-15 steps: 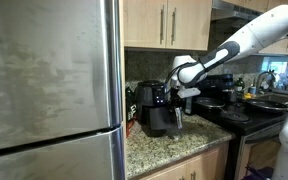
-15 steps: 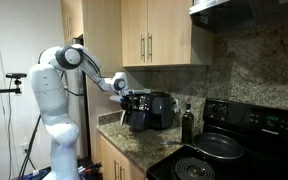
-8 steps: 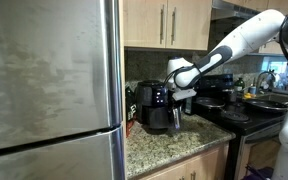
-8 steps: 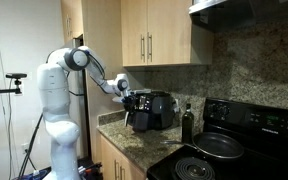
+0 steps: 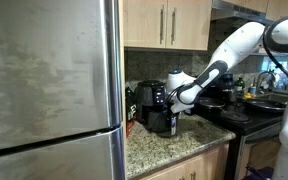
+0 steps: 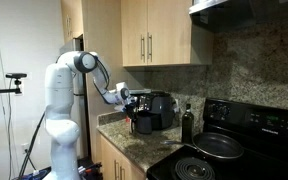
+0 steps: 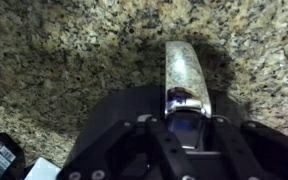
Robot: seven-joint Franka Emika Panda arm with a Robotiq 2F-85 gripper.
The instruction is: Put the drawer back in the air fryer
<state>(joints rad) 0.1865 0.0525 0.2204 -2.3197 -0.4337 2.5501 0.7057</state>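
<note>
The black air fryer stands on the granite counter against the backsplash; it also shows in the other exterior view. The black drawer sits low at the counter just in front of it in both exterior views. In the wrist view the drawer's dark body fills the lower part, and its grey handle sticks out over the granite. My gripper is shut on the handle's base, with a finger on each side. It shows over the drawer in both exterior views.
A steel fridge stands beside the counter. A dark bottle stands next to the air fryer. A black stove with a pan lies beyond. Wood cabinets hang above.
My arm has dropped lower and carried the drawer down towards the counter, closer in front of the air fryer. The grip on the handle is unchanged.
</note>
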